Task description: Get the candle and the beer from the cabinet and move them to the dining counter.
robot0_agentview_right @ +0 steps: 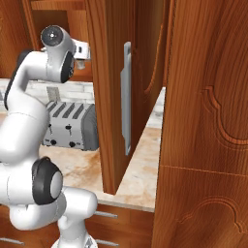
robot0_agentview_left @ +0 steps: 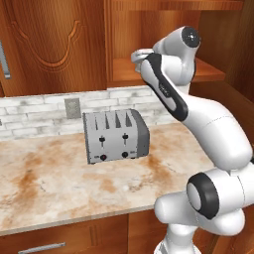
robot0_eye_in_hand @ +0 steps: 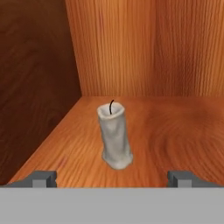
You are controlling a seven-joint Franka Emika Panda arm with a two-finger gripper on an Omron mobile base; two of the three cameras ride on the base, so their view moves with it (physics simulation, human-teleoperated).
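Reddish-brown wooden wall cabinet [robot0_agentview_left: 149, 44] above the counter, one carved door [robot0_agentview_right: 123, 92] with a vertical silver bar handle [robot0_agentview_right: 127, 97] swung open, wooden shelf [robot0_eye_in_hand: 175, 131] bare inside apart from one thing. Below, a beige marble worktop [robot0_agentview_left: 59, 183] with rust-brown veining against a pale brick backsplash [robot0_agentview_left: 34, 111]. Silver four-slot toaster [robot0_agentview_left: 115, 135] near the worktop's back edge, just under a grey wall outlet [robot0_agentview_left: 72, 107]. White arm raised, reaching into the open cabinet at shelf height. Two-finger gripper [robot0_eye_in_hand: 112, 177] spread wide, fingertips [robot0_eye_in_hand: 41, 178] low at either side, nothing between them. Small pale grey-white candle [robot0_eye_in_hand: 114, 138] with a short black wick, standing upright well forward of the shelf's back wall, ahead of the fingertips and apart from them, roughly centred on the gap.
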